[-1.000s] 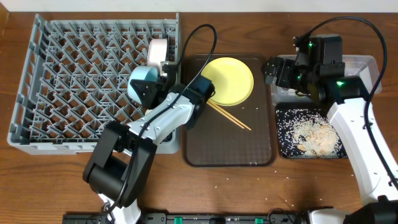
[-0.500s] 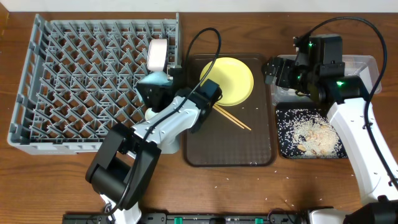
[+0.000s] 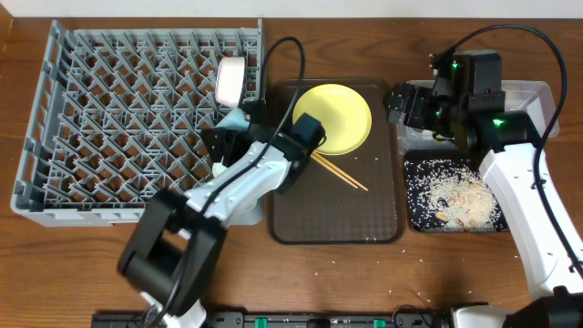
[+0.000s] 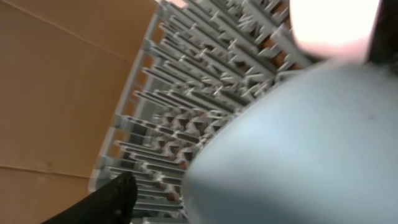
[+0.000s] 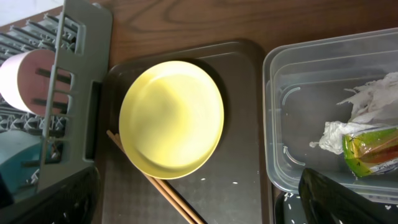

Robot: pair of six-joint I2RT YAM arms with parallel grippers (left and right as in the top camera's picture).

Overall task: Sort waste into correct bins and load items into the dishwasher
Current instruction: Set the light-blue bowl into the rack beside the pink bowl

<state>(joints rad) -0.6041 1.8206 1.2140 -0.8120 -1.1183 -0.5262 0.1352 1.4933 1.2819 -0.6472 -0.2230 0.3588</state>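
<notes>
With left gripper (image 3: 221, 139) and right gripper (image 3: 399, 104) parted, the light blue bowl (image 3: 233, 118) should be left upright inside the dish rack's (image 3: 137, 38) right wall.

We find free pegs over the left and middle of the dish rack (image 3: 118, 118). At its right edge stand the white bowl (image 3: 230, 80) and, nearer, the light blue bowl (image 3: 234, 120), seemingly on edge. The left arm (image 3: 264, 169) crosses its near right corner.
</notes>
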